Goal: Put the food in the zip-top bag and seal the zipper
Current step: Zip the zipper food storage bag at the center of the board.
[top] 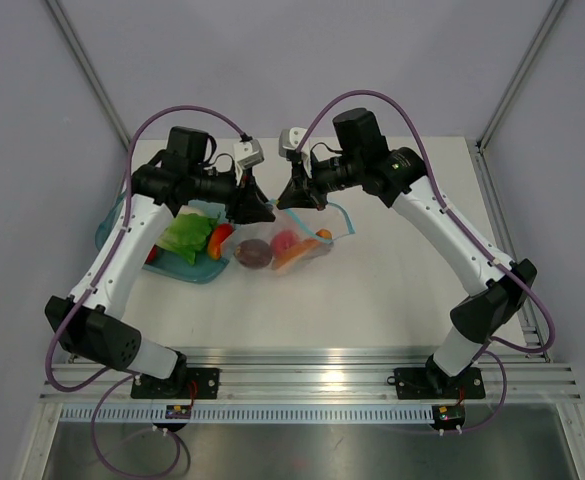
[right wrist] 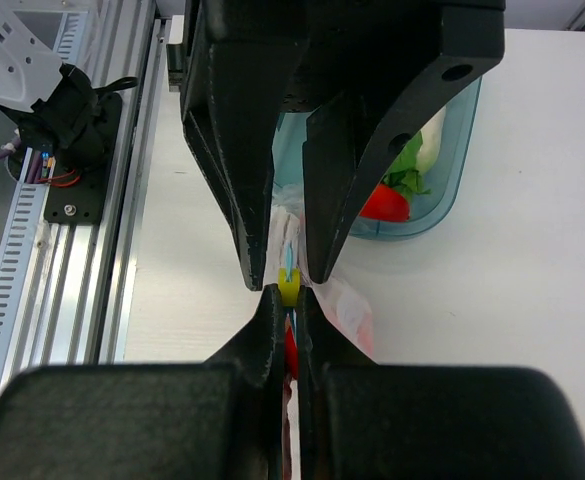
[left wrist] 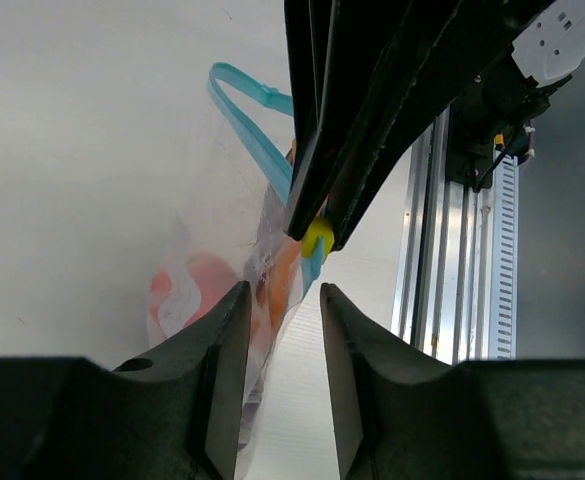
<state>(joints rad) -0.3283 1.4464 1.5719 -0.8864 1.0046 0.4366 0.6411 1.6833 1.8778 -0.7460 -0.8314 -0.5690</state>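
Sealing: 2 grippers facing across the zipper (left wrist: 252,135).
I am clamping my right gripper (right wrist: 288,305) on it as anchor; my left gripper (left wrist: 284,300) is straddling the zip-top bag (left wrist: 247,250), jaws apart, beside the bowl (top: 200,272).

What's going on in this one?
Both arms meet over the zip-top bag, which holds red, orange and purple food. The right gripper is shut on the zipper at its yellow slider. The left gripper is open, jaws either side of that strip. The zipper's far end gapes, so sealing is not done. Green and red pieces sit in the teal bowl.
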